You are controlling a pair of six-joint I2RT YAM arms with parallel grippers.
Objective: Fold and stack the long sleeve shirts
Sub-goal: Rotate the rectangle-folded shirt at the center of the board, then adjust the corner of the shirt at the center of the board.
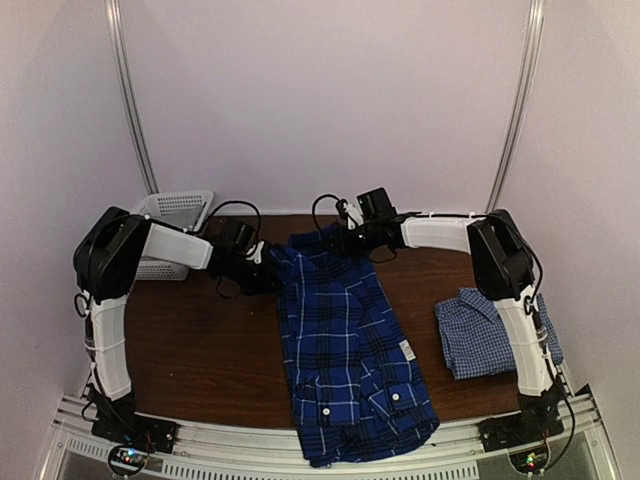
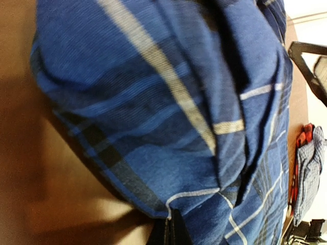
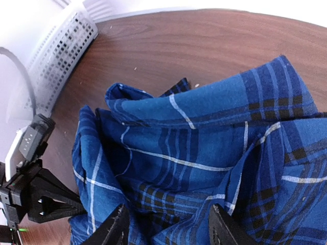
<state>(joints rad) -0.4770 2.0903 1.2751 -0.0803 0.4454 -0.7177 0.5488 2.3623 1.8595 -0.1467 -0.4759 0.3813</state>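
The dark blue plaid shirt (image 1: 350, 345) lies as a long strip down the middle of the table, its near end at the front edge. My left gripper (image 1: 262, 262) is at its far left corner, and in the left wrist view my left gripper (image 2: 173, 230) is shut on a fold of the plaid cloth (image 2: 168, 102). My right gripper (image 1: 345, 236) is over the far right end, and in the right wrist view my right gripper (image 3: 171, 229) is open, fingers wide apart over bunched plaid cloth (image 3: 204, 138). The paler small-check shirt (image 1: 480, 335) lies folded at the right, partly behind my right arm.
A white mesh basket (image 1: 176, 222) stands at the far left corner and also shows in the right wrist view (image 3: 61, 48). Bare brown table (image 1: 200, 350) lies left of the plaid shirt. The check shirt (image 2: 309, 168) shows at the left wrist view's right edge.
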